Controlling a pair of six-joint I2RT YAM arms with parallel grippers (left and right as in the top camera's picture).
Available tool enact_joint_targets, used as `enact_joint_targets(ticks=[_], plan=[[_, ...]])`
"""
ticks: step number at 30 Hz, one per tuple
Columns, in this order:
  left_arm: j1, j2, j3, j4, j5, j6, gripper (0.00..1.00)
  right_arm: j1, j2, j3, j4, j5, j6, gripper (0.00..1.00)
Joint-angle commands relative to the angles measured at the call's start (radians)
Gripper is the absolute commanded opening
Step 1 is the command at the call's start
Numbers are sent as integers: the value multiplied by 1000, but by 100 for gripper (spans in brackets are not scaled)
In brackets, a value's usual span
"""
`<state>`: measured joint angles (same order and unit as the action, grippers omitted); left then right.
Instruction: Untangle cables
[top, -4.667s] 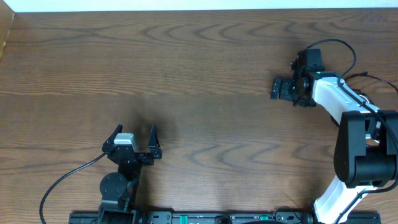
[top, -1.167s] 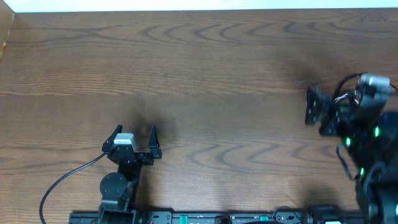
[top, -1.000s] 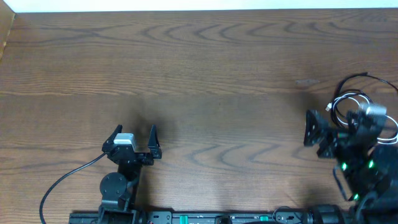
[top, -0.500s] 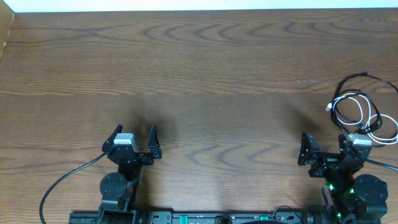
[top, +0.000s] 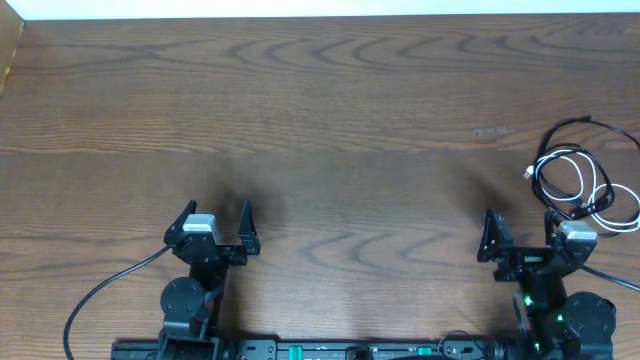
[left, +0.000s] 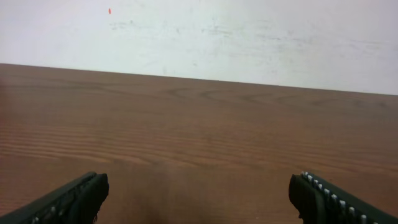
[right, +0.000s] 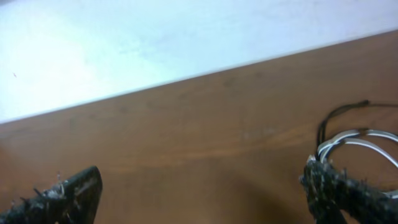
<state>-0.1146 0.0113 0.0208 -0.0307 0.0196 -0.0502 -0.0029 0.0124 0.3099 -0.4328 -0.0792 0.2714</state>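
The cables (top: 578, 178), a thin black cord and a thin white cord looped together, lie on the table at the right edge. In the right wrist view the cables (right: 348, 132) show just beyond the right finger. My right gripper (top: 522, 236) sits near the front edge, open, with nothing between its fingers, a short way in front of the tangle. My left gripper (top: 216, 218) rests at the front left, open and empty, far from the cords. Both wrist views show bare wood between the spread fingers of the left gripper (left: 199, 196) and the right gripper (right: 202, 193).
The wooden table (top: 320, 120) runs back to a white wall (left: 199, 37). A thick black arm wire (top: 100, 290) curves along the front left. A black rail (top: 300, 350) lines the front edge.
My right arm has drawn back from beside the tangle to the front right, uncovering the cords lying on the table. The left arm has not moved.
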Motion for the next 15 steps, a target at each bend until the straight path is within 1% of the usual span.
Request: enact_joint_targets(ticks=[1,5,11,15], plan=[[1,-5,-17,-42,-28,13,98,-5,-8,-55,113,-2,8,99],[1,-5,-17,-42,-28,13,98,-5,-8,-124,293,-2,8,99],[1,-5,-17,-43,-28,13,98,-5,-8,-203,467,-2,8,99],[1,-5,-17,-43,-28,13,98,-5,-8,-254,612,-2,8,99]])
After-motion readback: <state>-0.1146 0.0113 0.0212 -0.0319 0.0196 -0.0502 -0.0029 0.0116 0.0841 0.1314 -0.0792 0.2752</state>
